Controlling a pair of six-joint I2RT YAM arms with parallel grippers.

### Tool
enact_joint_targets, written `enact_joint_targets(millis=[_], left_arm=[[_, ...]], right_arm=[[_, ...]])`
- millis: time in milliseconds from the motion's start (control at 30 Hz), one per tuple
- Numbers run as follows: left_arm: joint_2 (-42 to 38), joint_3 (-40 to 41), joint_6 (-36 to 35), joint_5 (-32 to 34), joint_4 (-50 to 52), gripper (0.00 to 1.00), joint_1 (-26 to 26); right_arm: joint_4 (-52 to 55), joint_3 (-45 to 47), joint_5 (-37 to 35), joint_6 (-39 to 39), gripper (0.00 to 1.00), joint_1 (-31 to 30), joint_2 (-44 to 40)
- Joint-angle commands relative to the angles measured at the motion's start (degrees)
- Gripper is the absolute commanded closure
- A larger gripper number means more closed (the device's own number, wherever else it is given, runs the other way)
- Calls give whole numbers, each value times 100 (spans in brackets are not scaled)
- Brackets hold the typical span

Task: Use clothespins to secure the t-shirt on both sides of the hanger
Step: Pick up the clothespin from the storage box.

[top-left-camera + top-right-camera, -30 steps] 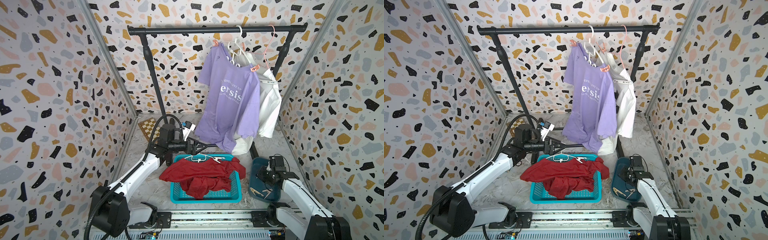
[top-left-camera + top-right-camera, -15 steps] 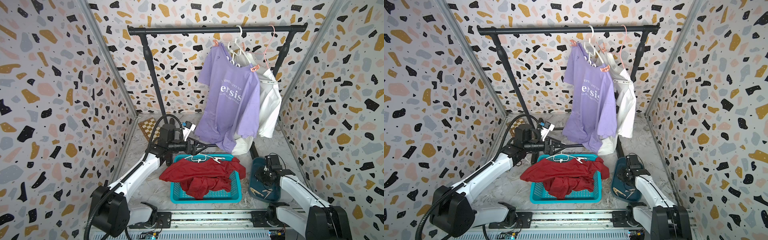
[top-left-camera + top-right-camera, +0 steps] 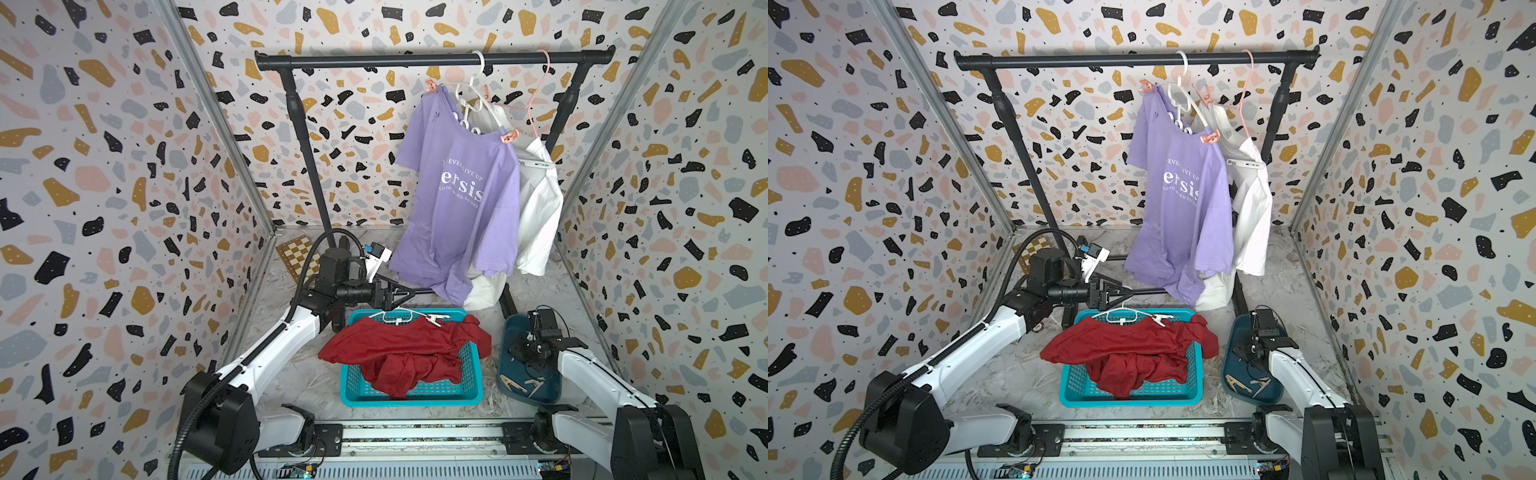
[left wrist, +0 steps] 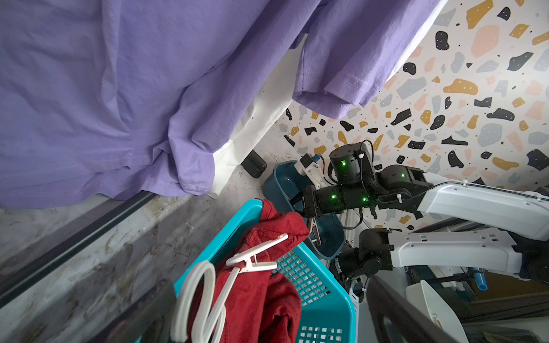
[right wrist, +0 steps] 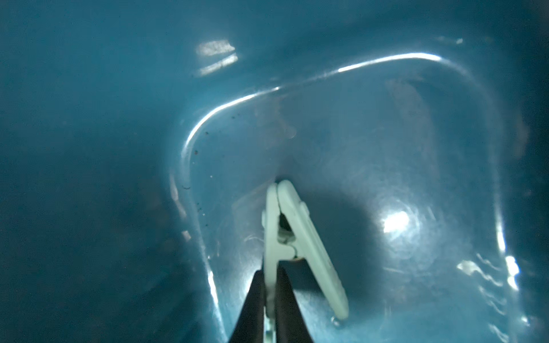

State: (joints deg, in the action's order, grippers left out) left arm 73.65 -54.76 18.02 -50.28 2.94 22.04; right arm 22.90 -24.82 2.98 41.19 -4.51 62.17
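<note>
Pickup of a peg from the tray. The right claw (image 5: 269,273) is closed on one leg only of a pale peg (image 5: 298,225), low inside the teal tray (image 5: 371,142). The other leg splays free beside the fingers (image 5: 255,288), and the peg's shut nose points away from the claw toward the tray floor; whether it touches cannot be told.

A one-leg hold probably lets the peg swivel, and it cannot spring the nose open. The step is likely best done by lifting slowly and straight up, clear of the tray wall. The peg would then be re-seated so both legs lie between the pads before it goes to the hanger.

The tray also holds two tan pegs (image 3: 510,381) behind the right claw, toward that arm's base, lying loose and just beside each other.

The blue basket (image 3: 411,401), beside the right claw on its inner side, holds the red shirt (image 3: 399,345). The shirt is crumpled and spills over the rim on both sides. It is threaded on a white hanger (image 3: 395,316) lying at the basket's far edge. A white peg (image 3: 434,319) is already clipped on the hanger end nearer the right claw; none shows on the other end.

The left claw (image 3: 405,293) stands wide open and empty, just above the hanger's hook.
</note>
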Motion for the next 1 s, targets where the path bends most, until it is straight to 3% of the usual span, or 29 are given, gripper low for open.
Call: enact_joint_targets(millis=[0, 67, 533, 733, 967], left_arm=[[-6, 18, -82, -106, -92, 1, 40], [8, 27, -62, -68, -117, 1, 38], [80, -95, 211, 525, -77, 1, 38], [97, -215, 235, 760, 9, 1, 37], [128, -664, -88, 1517, 1002, 1, 21]], right_arm=[[279, 79, -61, 36, 97, -31, -105], [318, 26, -53, 39, 100, -28, -262], [923, -506, 296, -206, 100, -31, -2021], [1080, -1033, 563, -667, 100, -56, -2228], [386, -1292, 1724, -1203, 100, -567, -2304]])
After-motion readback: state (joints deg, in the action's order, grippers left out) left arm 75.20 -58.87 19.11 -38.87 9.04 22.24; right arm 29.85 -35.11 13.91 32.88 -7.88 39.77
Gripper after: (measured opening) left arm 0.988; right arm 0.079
